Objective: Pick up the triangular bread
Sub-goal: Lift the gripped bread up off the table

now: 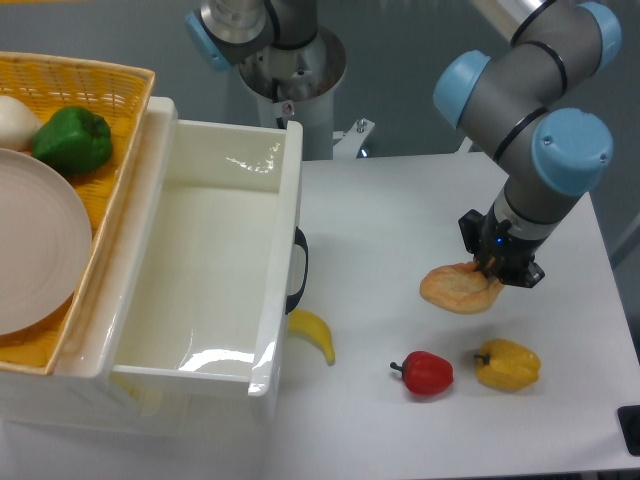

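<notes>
The triangular bread [458, 288] is golden-tan and hangs in the air above the white table right of centre. My gripper [496, 268] points down at the bread's right edge, its fingertips at or on the bread. The gripper's dark body partly hides the fingers, but the jaws are closed on the bread and hold it up.
A red pepper [427, 372] and a yellow bell pepper [508, 364] lie in front of the bread. A small banana [315, 335] lies by a white bin [215, 270] on the left. A wicker basket [120, 150] holds a green pepper [72, 140] and a plate [35, 240].
</notes>
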Controlling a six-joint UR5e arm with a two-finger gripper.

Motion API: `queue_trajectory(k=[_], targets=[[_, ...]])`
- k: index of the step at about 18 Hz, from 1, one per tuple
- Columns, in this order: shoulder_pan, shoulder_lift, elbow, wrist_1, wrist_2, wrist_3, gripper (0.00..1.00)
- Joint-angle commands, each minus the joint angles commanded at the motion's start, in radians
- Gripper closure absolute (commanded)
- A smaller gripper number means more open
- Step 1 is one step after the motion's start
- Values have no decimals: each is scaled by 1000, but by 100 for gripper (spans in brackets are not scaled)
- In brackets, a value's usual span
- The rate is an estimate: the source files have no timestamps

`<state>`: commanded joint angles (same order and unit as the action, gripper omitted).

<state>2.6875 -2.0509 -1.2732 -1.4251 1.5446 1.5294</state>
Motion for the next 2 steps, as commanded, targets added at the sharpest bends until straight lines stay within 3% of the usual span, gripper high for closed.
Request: queue_trajectory(k=[2], targets=[[2,5,-8,6,18,23,100]])
